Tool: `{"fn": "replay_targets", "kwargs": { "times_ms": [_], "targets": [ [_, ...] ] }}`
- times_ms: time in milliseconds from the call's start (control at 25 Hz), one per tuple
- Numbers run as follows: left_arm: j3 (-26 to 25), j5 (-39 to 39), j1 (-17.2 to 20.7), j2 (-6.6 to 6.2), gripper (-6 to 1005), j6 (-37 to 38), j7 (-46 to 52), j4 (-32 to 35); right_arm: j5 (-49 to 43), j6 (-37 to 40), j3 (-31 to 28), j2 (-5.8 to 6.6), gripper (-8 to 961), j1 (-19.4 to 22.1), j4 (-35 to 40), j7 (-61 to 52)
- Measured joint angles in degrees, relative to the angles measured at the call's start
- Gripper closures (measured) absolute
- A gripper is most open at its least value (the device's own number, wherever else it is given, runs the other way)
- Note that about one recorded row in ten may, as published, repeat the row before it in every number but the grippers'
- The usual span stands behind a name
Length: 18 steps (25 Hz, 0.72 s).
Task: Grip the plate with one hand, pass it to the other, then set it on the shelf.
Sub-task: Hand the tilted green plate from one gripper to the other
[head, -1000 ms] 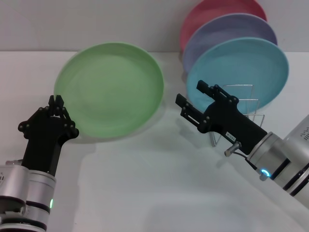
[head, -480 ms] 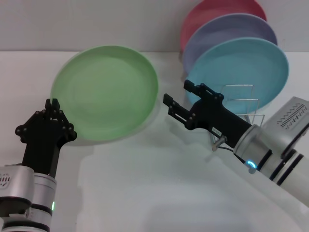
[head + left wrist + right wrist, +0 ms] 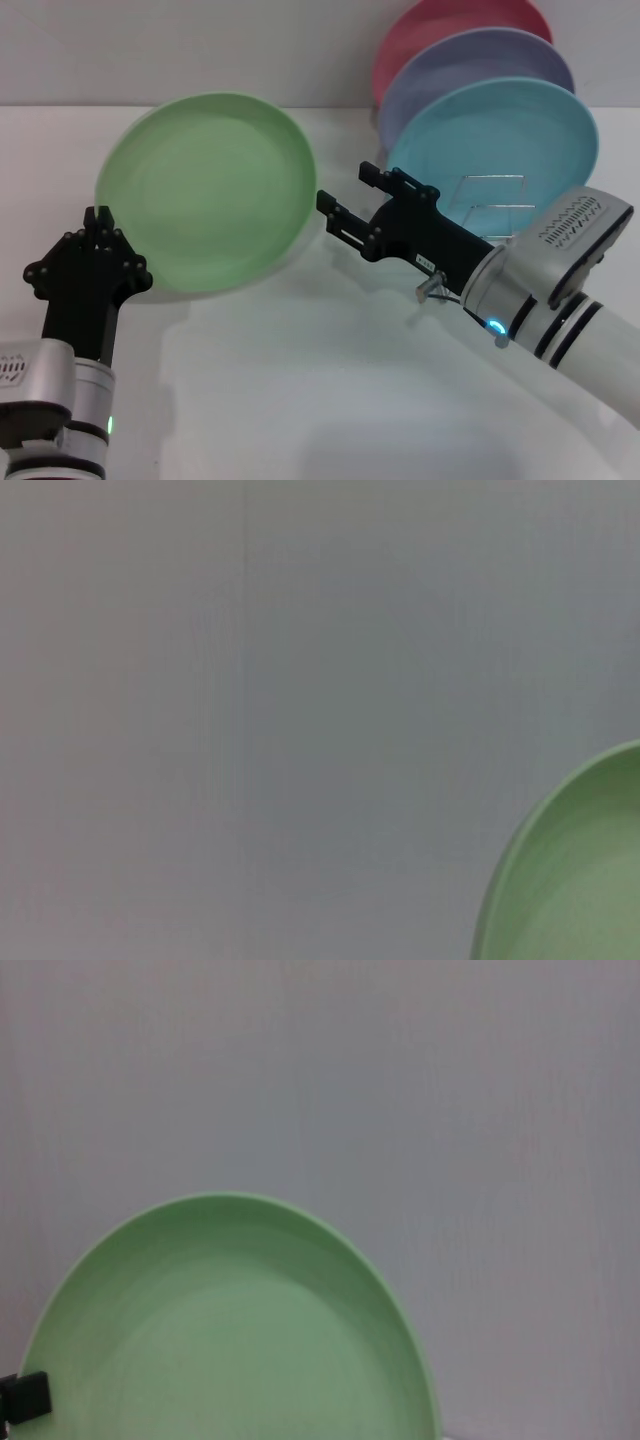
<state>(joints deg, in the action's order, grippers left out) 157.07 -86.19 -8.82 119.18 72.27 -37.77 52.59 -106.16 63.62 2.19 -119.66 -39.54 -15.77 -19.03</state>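
Observation:
The light green plate is held tilted above the white table, its face towards me. My left gripper is shut on its lower left rim. My right gripper is open, with its jaws pointing left just beside the plate's right rim and a small gap between them and the rim. The wire shelf stands behind my right arm and is partly hidden by it. The plate's rim shows in the left wrist view. The plate fills the lower part of the right wrist view.
A sky-blue plate, a lavender plate and a pink-red plate stand upright in the shelf at the back right. The white table stretches in front. A grey wall is behind.
My right gripper has moved left from the shelf to the plate's right rim. My left gripper and the plate have shifted slightly left.

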Motion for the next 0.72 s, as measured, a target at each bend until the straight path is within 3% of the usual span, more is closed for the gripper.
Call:
{"fn": "replay_targets", "kwargs": {
  "times_ms": [720],
  "targets": [
    [1.7, -6.1, -1.2, 0.0, 933, 1.2, -6.2, 2.9, 0.0, -7.8, -4.8, -0.05, 256, -2.8, -4.0, 5.8]
  ]
}}
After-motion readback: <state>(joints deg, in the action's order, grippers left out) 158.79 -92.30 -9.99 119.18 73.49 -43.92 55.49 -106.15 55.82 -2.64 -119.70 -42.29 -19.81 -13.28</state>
